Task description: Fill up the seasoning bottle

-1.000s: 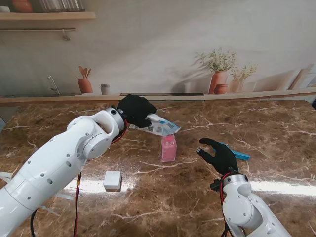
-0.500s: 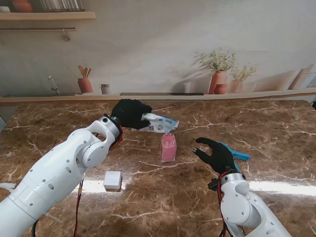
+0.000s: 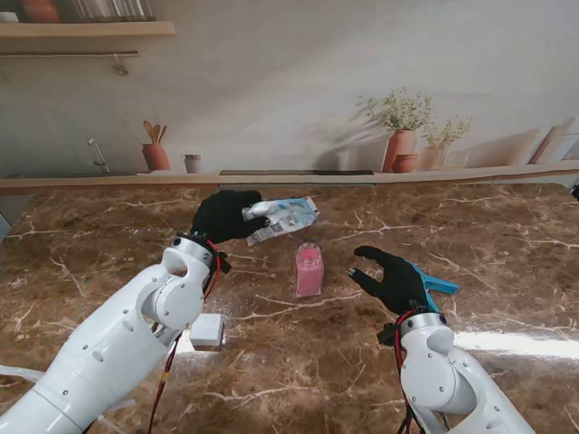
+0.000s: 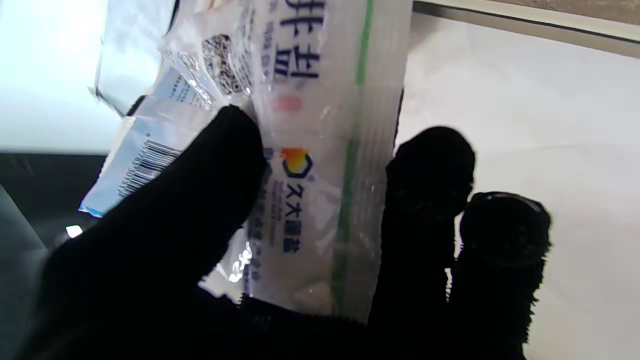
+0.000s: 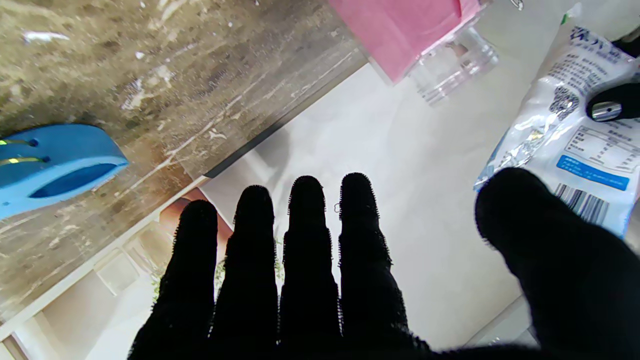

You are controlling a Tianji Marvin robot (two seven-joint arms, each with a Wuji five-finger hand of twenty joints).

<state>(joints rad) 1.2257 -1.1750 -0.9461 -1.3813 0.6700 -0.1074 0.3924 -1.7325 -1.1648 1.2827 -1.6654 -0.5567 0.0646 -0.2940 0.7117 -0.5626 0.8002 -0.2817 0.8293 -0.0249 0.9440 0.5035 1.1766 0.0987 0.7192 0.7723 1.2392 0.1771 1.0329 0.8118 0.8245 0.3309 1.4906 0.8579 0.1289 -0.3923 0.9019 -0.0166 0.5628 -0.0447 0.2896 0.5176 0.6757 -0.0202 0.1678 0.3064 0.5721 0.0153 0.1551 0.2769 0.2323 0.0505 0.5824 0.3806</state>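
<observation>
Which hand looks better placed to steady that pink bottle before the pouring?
The right hand. It is open and empty, beside the pink bottle. The left hand is busy gripping the salt bag in the air.

Salt bag [image 4: 320, 150] cut off at the right wrist view's edge; pink bottle [image 5: 400, 25] cropped likewise.

Both arms are glossy white, rounded shells with small dark screw dots along the left forearm [image 3: 99, 339]. Each ends in a black fabric-gloved five-finger left hand [image 3: 222, 215] and right hand [image 3: 394, 278]. Thin red and black cables [image 3: 166, 380] run beside each wrist, nearest the marbled brown table top [image 3: 507, 271].
</observation>
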